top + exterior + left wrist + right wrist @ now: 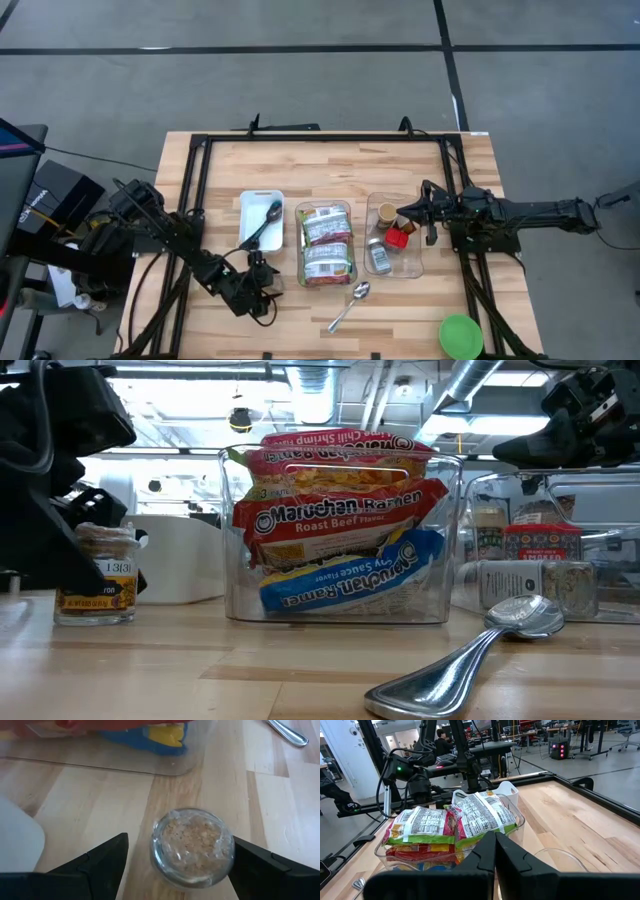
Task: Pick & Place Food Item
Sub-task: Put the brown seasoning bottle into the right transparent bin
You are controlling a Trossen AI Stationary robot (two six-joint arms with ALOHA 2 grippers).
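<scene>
A small glass jar [192, 847] of brownish granules, with a yellow label [95, 595], stands upright on its base on the wooden table, near the front and left of the ramen bin. My left gripper [181, 842] is open, slanting down from the table's left. One dark finger [100, 865] stands well clear on one side of the jar, the other [260, 865] close against the opposite side. My right gripper [402, 215] is shut and level above the right-hand clear bin, holding nothing. My left gripper has one finger [240, 850] right at the jar's rim [231, 845]; whether it touches I cannot tell. The other finger is apart from the jar. The jar stands on the table.
A clear bin [325, 245] of ramen packets stands mid-table. A white tray [262, 220] with a spoon is to its left and a clear bin [393, 240] with spice jars to its right. A loose spoon [350, 305] and a green lid [460, 335] lie near the front edge.
</scene>
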